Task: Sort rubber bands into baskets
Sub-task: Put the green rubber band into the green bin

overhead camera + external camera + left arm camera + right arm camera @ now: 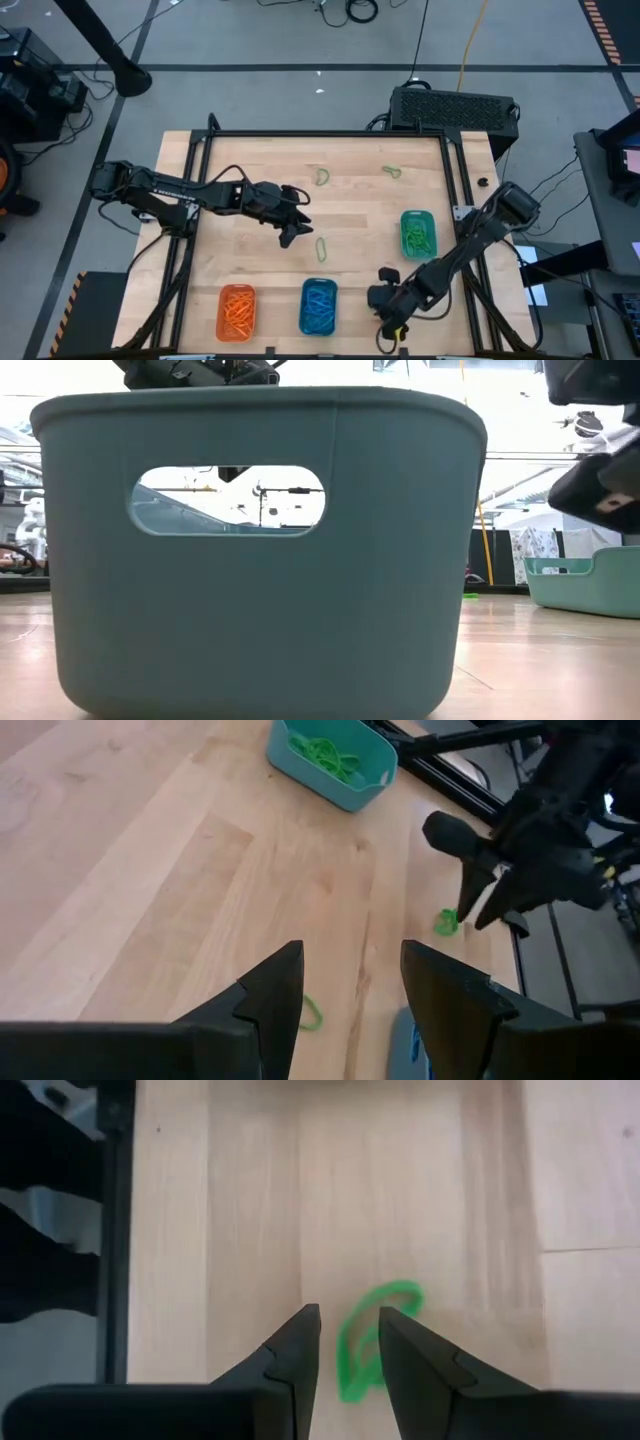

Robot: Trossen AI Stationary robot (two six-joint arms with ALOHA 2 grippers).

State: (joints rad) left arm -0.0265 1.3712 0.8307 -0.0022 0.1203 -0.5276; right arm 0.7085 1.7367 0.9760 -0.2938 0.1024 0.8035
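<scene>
Three baskets stand along the near and right side: orange (237, 310), blue (318, 306) and teal-green (418, 233), each holding bands of its own colour. My left gripper (290, 236) is open and empty above mid-table, beside a loose green rubber band (322, 248) that also shows in the left wrist view (312, 1013). My right gripper (350, 1320) points down right of the blue basket. Its fingers stand a narrow gap apart, with another green rubber band (365, 1345) between them. That band also shows in the left wrist view (447, 923). My right gripper comes at the green band (372, 1330) from above, one finger (300, 1350) on either side of it. Whether the fingers touch the band, I cannot tell.
Two more green bands (324, 177) (393, 171) lie near the far edge. Black frame rails (190, 200) run along the table's sides. In the low view a basket wall (250, 580) fills most of the picture.
</scene>
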